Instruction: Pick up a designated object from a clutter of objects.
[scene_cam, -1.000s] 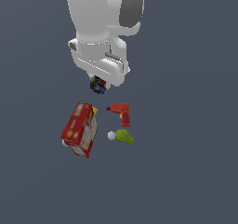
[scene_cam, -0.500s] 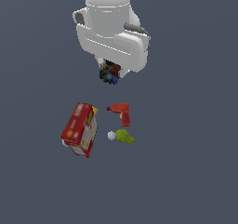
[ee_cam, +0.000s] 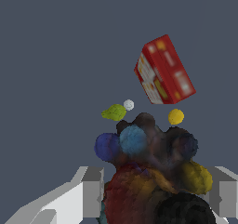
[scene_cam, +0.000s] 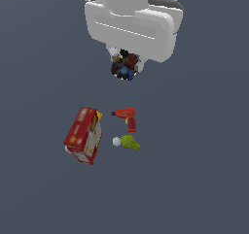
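The designated object (scene_cam: 125, 66) is a small lumpy dark thing with dark red and blue patches. It hangs under the white arm, held in my gripper (scene_cam: 125, 63), well above the floor. In the wrist view the object (ee_cam: 148, 172) fills the space between my two grey fingers (ee_cam: 90, 190), which are shut on it. The clutter lies below: a large red box (scene_cam: 84, 135), a red drill (scene_cam: 127, 117), a yellow-green pear-like item (scene_cam: 130, 142), a tiny white ball (scene_cam: 116, 141) and a small yellow piece (scene_cam: 99, 115) by the box.
The red box (ee_cam: 163, 76), the pear-like item (ee_cam: 114, 112), the white ball (ee_cam: 128, 104) and the yellow piece (ee_cam: 175, 116) also show in the wrist view. The drill is hidden there. The dark grey floor (scene_cam: 194, 179) spreads around the clutter.
The arm has risen and shifted toward the exterior view's right, carrying the dark lumpy object. The clutter on the floor has not moved.
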Motion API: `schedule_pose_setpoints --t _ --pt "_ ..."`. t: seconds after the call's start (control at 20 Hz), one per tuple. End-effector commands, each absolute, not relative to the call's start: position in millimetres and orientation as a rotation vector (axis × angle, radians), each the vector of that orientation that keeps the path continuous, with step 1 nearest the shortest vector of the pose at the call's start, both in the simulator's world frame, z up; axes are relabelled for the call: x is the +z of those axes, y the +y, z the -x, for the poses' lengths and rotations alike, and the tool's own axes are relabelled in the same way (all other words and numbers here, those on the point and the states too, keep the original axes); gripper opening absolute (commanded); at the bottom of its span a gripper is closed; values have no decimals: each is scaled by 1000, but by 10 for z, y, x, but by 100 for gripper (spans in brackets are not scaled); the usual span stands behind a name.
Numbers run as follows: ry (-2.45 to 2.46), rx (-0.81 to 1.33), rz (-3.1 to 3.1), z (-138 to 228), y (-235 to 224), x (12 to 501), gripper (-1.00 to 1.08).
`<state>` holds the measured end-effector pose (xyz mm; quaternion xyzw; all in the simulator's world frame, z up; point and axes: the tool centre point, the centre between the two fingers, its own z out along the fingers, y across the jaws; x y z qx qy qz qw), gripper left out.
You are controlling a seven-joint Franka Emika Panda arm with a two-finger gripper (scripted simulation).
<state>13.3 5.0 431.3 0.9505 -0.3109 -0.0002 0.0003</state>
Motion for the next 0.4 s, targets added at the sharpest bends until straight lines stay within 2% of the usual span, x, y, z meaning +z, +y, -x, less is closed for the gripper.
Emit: schedule_pose_setpoints --t 0.0,0.35 --pt "-977 1 -2985 -169 86 4385 -100" --pt "-977 0 -2986 -208 122 4450 -100"
